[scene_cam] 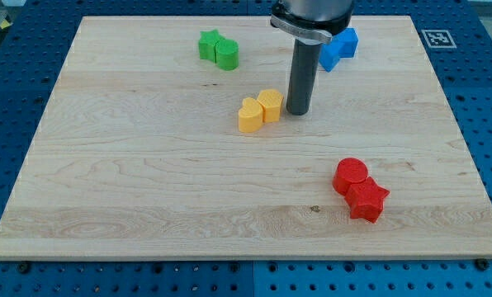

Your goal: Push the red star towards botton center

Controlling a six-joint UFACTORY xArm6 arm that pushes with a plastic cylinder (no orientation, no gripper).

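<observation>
The red star (367, 200) lies at the view's lower right of the wooden board (130, 165), touching a red cylinder (350, 174) just up and left of it. My tip (298, 111) stands near the board's middle top, just right of a yellow hexagon block (270, 105) and well up and left of the red star. A yellow heart (250, 115) touches the yellow hexagon on its left.
A green star (210, 44) and a green rounded block (227, 54) sit together at the view's top left of centre. Two blue blocks (338, 48) sit at the top, partly behind the rod. A marker tag (436, 38) is off the board's top right corner.
</observation>
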